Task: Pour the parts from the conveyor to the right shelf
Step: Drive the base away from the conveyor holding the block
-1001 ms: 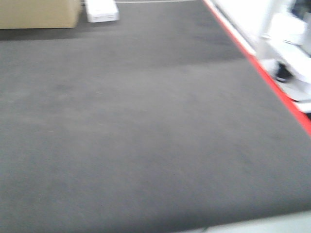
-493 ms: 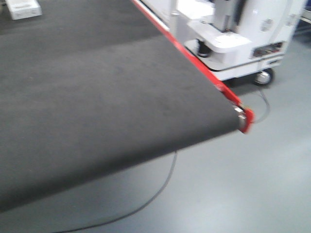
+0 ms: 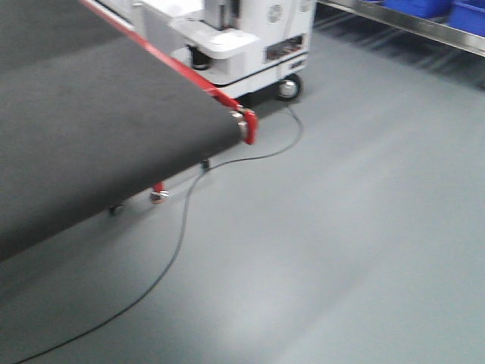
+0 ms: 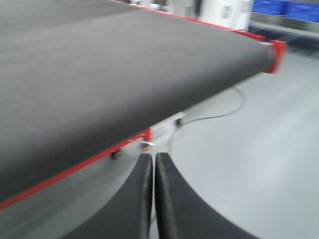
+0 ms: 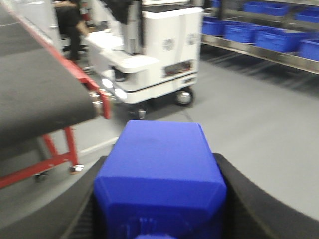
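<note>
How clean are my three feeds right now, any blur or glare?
Front view: motion-smeared, conveyor belt edge soft, mild sheen on floor. Left wrist view: belt heavily blurred, shut left gripper sharper. Right wrist view: blue part close and soft, shelf bins smeared.

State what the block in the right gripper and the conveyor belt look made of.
The block: likely moulded plastic, uniform bright blue, smooth, bevelled edges, soft sheen. The conveyor belt: seems matte dark-grey rubber or fabric; no glare, wraps round the end.
</note>
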You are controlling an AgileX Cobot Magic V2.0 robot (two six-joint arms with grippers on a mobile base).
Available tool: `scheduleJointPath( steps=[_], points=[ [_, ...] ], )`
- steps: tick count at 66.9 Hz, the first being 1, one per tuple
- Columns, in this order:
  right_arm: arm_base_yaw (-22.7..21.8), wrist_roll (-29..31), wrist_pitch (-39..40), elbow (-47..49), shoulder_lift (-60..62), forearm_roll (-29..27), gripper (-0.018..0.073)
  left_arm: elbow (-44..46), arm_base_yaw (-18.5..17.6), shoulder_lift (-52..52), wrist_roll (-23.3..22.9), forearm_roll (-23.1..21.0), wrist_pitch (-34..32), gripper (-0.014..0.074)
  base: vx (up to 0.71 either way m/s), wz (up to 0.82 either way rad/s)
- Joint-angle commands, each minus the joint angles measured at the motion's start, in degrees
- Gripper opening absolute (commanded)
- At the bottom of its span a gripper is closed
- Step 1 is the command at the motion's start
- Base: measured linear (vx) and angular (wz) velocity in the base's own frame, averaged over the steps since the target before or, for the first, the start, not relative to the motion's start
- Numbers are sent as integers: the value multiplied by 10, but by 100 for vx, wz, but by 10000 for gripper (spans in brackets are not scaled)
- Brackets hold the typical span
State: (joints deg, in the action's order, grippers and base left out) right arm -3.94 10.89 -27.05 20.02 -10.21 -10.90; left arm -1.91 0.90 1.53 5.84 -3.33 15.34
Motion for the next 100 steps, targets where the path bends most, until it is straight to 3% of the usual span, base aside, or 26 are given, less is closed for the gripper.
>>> scheduleJointPath(
  steps=[1,63,100],
  points=[
    [-1,5,47,16,-5,-2,-6,-14,-4,11,-3,-4,-43,-6,-35,-67],
    [-1,5,47,16,-5,-2,-6,-14,-4,11,-3,-4,-43,-6,-26,-82],
    [-1,5,47,16,-5,-2,-6,-14,-4,11,-3,-4,-43,-6,-5,-29]
  ],
)
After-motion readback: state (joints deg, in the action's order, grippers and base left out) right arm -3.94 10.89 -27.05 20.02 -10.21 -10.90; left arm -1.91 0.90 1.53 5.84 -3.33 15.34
